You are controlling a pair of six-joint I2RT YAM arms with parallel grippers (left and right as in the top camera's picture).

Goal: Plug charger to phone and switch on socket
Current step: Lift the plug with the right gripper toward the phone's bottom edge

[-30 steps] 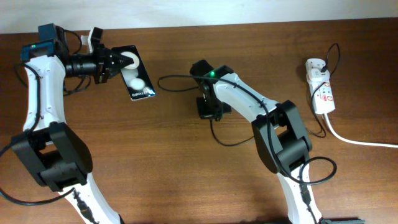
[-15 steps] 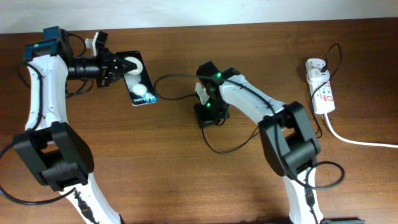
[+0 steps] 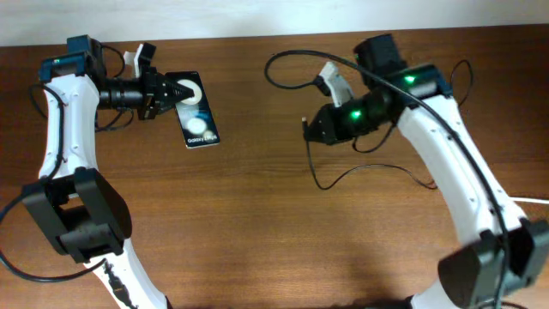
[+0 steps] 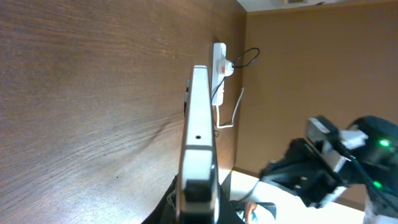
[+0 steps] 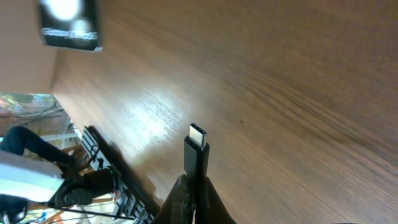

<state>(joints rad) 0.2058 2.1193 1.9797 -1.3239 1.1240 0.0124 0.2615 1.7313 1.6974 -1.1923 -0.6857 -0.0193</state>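
My left gripper point(image 3: 169, 91) is shut on one end of the black phone point(image 3: 197, 120), whose white blobs and "Galaxy" lettering face up. The left wrist view shows the phone edge-on point(image 4: 199, 118) between the jaws point(image 4: 198, 202). My right gripper point(image 3: 310, 130) is shut on the charger's black connector point(image 5: 197, 146) and holds it above the table, tip pointing toward the table's far edge. The thin black charger cable point(image 3: 360, 168) trails below and loops behind the arm. The white socket point(image 4: 219, 59) shows far off in the left wrist view; overhead my right arm hides it.
The socket's thick white cord point(image 3: 533, 200) runs off the right edge. The brown wooden table point(image 3: 257, 232) stretches between the arms. A pale wall borders the table's far edge.
My right arm has lifted off the table and swung right and back, carrying the connector up with it. My left gripper has shifted the phone slightly right.
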